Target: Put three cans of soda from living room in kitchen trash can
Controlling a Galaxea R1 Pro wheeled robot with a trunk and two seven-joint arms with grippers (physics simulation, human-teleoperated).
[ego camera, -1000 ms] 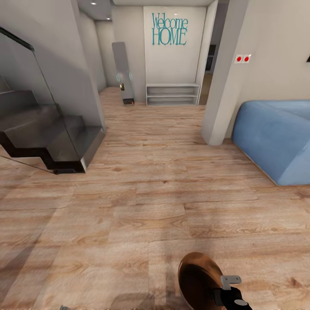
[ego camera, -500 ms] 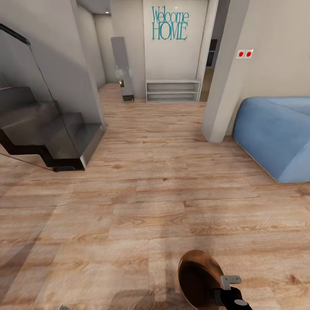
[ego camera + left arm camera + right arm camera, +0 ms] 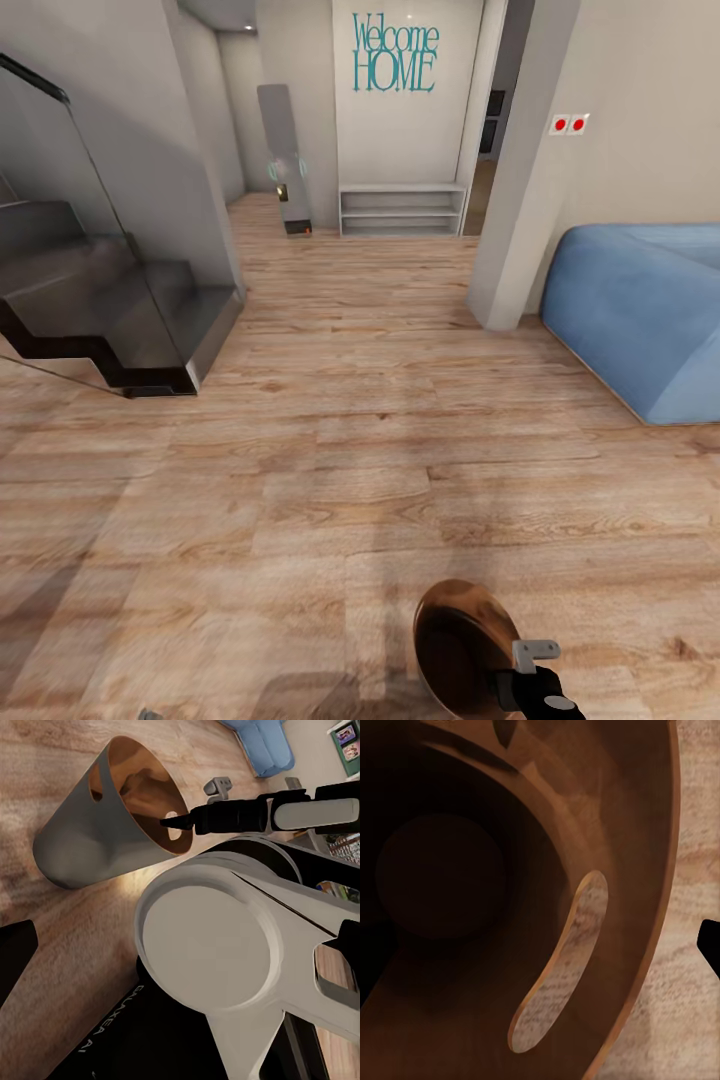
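Head view: your right gripper [image 3: 540, 678] sits at the bottom edge right of centre, clamped on the near rim of the tash can [image 3: 455, 640], whose glossy brown inside faces up. Wood floor [image 3: 330, 450] fills mid-frame; a blue sofa [image 3: 640, 310] lies at right, dark stairs [image 3: 100, 310] at left, and a "Welcome HOME" sign [image 3: 394, 66] above a low shelf [image 3: 402, 212] at top centre.

Left wrist view adds the bin's pale grey outside [image 3: 79, 840], tilted off the floor, and one dark finger [image 3: 225, 816] of the right gripper crossing the rim. Left gripper: you cannot tell its opening from these frames.

Right wrist view looks straight into the dark interior; floor shows through a handle slot [image 3: 562, 960].
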